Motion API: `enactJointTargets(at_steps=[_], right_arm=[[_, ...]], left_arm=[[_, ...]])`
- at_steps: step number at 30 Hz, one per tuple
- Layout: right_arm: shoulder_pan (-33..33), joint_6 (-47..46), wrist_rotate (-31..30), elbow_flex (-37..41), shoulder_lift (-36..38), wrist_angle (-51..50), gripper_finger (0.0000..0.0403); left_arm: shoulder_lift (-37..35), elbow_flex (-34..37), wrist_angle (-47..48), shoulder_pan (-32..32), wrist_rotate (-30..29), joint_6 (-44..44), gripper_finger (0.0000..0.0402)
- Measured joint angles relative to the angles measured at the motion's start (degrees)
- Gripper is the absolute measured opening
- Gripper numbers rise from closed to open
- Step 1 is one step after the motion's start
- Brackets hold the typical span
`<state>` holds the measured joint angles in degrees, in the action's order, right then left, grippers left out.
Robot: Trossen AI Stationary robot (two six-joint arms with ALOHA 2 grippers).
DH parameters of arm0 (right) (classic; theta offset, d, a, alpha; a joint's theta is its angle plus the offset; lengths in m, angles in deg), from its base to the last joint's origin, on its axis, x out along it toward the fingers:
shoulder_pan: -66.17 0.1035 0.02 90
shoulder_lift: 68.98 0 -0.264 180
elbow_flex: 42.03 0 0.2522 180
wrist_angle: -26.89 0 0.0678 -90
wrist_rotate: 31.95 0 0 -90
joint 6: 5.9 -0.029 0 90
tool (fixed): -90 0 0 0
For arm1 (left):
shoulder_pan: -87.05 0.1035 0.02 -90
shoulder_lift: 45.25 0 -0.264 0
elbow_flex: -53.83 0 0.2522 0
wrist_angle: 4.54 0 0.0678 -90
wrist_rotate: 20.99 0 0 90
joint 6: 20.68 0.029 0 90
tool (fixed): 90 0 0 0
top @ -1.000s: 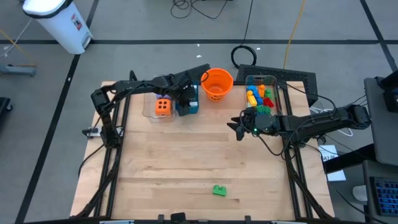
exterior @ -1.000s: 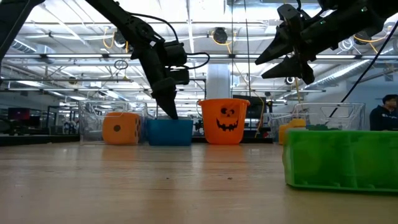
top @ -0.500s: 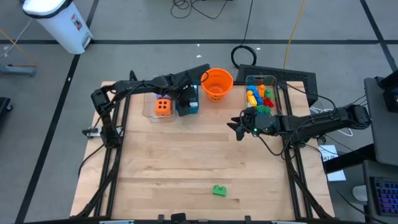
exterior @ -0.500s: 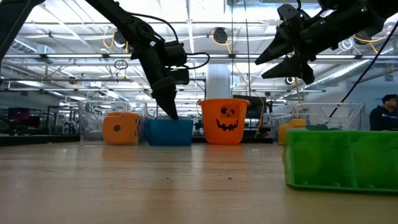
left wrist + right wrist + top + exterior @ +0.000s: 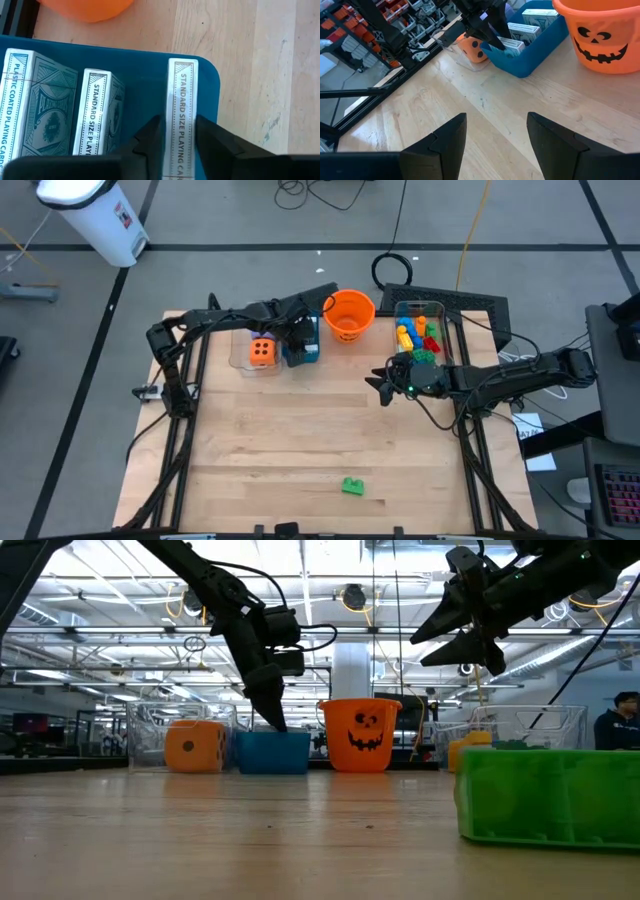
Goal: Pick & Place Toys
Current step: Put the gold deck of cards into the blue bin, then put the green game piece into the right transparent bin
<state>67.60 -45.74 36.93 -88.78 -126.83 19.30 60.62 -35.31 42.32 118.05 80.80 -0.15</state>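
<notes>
Left wrist view — card pack (image 5: pixel 181 120) upright between left fingers (image 5: pixel 152 137).

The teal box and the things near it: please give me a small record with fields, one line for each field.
teal box: at the table's back edge, between the clear bin with the orange die and the orange bucket
contents: three card packs standing on edge
left gripper: inside the box, fingers on either side of the card pack farthest from the bucket
right gripper: open, above bare table, empty
green brick: alone near the table's front edge
</notes>
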Motion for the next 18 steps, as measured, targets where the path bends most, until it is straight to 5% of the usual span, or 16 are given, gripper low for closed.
enactJointTargets(at_steps=[9, 18], right_arm=[[0.0, 0.0, 0.0, 0.0, 0.0, 0.0, 0.0201], [0.0, 0.0, 0.0, 0.0, 0.0, 0.0, 0.0201]], left_arm=[[0.0, 0.0, 0.0, 0.0, 0.0, -0.1, 0.02], [0.0, 0.0, 0.0, 0.0, -0.3, -0.3, 0.0214]])
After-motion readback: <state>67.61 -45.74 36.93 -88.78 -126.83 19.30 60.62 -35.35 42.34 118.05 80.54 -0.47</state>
